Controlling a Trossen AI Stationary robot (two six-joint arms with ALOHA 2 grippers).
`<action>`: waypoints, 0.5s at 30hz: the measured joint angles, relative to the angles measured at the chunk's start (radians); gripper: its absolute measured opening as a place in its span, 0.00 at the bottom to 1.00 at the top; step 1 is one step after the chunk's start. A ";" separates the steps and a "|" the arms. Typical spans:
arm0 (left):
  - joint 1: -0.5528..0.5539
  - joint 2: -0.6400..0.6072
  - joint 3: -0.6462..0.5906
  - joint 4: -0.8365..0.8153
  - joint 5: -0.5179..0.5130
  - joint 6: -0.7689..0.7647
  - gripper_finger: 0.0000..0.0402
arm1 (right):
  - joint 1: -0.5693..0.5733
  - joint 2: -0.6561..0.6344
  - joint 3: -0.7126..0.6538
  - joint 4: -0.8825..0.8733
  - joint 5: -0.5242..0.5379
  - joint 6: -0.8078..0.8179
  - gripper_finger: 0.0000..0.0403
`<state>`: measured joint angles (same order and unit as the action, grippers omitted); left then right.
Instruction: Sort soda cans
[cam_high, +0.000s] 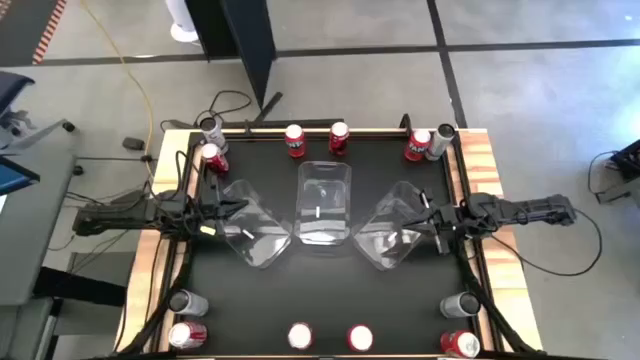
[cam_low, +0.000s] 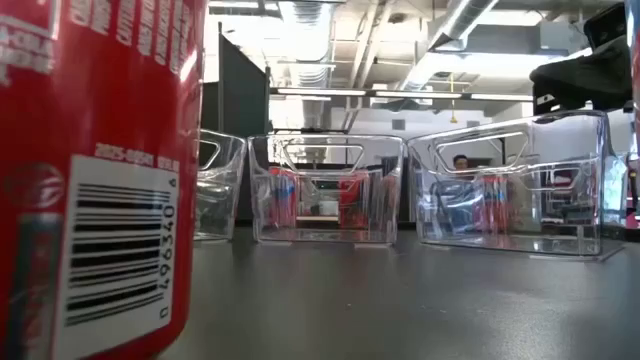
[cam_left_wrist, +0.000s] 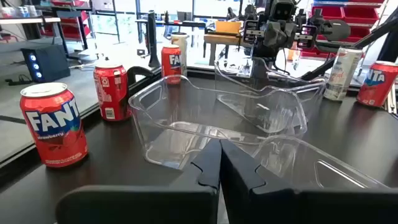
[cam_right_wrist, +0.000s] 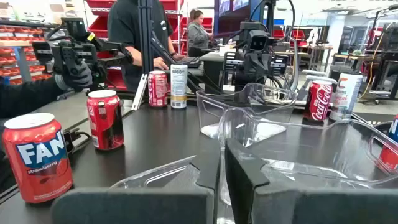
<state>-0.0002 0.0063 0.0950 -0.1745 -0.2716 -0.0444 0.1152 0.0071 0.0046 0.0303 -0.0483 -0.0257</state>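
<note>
Both grippers closed on rims: left gripper (cam_high: 243, 207) and right gripper (cam_high: 408, 214) holding angled clear bins (cam_high: 252, 228); bins could get knocked; soda cans (cam_high: 295, 140) unsorted.

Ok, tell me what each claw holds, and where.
Left claw: rim of left bin. Right claw: rim of right bin.

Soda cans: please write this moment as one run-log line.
soda cans: at table edges, none binned | left gripper: shut on left bin | right gripper: shut on right bin
</note>
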 joint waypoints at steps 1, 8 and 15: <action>0.000 0.000 0.000 0.000 0.000 0.000 0.00 | 0.000 0.000 0.000 0.000 0.000 0.000 0.11; 0.000 0.000 0.000 0.000 0.000 0.000 0.00 | 0.000 0.000 0.000 0.000 0.000 0.000 0.11; 0.000 0.000 -0.002 0.049 -0.050 -0.001 0.00 | 0.000 0.000 0.000 0.003 0.000 0.000 0.11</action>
<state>-0.0002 0.0063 0.0931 -0.1253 -0.3217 -0.0452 0.1150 0.0071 0.0044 0.0328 -0.0486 -0.0257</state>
